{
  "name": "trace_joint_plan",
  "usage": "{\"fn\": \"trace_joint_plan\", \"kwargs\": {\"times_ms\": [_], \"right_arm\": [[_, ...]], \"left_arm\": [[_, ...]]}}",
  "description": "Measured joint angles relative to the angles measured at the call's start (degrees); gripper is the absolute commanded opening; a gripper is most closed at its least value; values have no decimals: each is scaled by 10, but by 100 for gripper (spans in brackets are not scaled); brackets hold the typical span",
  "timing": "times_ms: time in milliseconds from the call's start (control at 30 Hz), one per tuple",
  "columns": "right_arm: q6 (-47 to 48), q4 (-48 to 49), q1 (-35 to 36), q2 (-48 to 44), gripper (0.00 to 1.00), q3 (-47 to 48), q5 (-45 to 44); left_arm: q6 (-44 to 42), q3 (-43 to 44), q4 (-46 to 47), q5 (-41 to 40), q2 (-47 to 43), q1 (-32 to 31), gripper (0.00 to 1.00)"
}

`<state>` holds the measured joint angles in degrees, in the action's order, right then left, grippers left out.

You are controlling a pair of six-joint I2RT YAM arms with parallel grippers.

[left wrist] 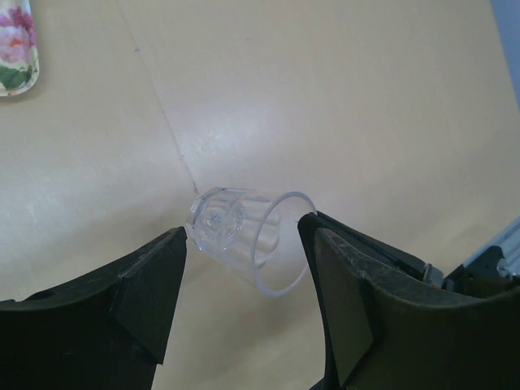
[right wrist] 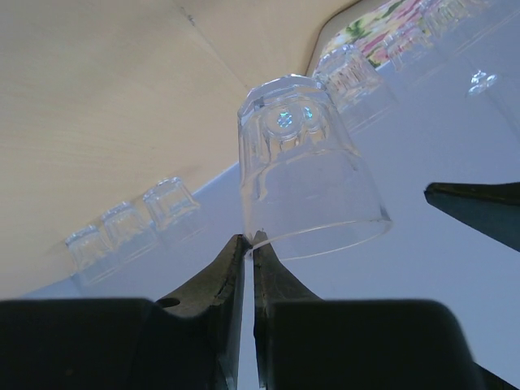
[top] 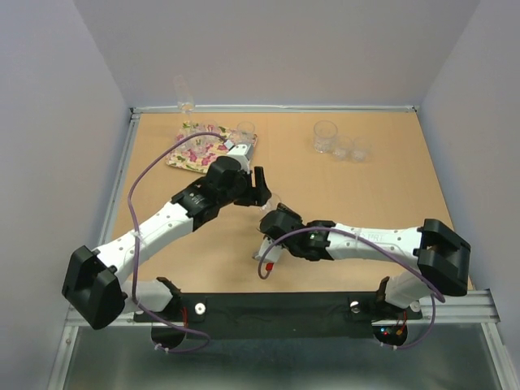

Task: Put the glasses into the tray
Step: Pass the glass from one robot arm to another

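Right hand (right wrist: 249,244) is clenched on the rim wall of a small clear colourless tumbler glass (right wrist: 305,162), held up off the tan surface (top: 390,195). The base points away from that hand and the mouth faces back toward it. Left hand (left wrist: 244,230) is released, with one finger on each side of the same glass; we cannot tell whether either pad touches it.

Key relation: the glass lies straight ahead of the left hand, between its fingers. Its long axis runs obliquely across the gap, base by one finger (left wrist: 154,284), rim by the other. The flat cream floral tray (top: 188,154) sits beyond the left hand and off to its left, and that hand is nearer to it, so we judge this a handover.

Left wrist view shows the straddle. Right wrist view shows the rim pinch, plus several more clear glasses (right wrist: 126,227) standing further out. Top view barely resolves the held glass.
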<state>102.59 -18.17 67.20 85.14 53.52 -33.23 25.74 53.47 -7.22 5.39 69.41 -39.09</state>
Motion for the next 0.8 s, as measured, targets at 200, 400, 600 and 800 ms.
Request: {"fn": "trace_joint_plan", "kwargs": {"times_ms": [200,400,600,800], "right_arm": [[-13,7,0,3,1,7,-10],[-25,7,0,3,1,7,-10],[-39,7,0,3,1,7,-11],[-53,6,0,4,1,7,-12]], "left_arm": [[-15,25,-31,-70,34,-47,64],[-31,57,-47,-120,64,-73,52],[-43,76,-60,-155,96,-90,41],[-57,89,-80,-189,118,-106,15]]}}
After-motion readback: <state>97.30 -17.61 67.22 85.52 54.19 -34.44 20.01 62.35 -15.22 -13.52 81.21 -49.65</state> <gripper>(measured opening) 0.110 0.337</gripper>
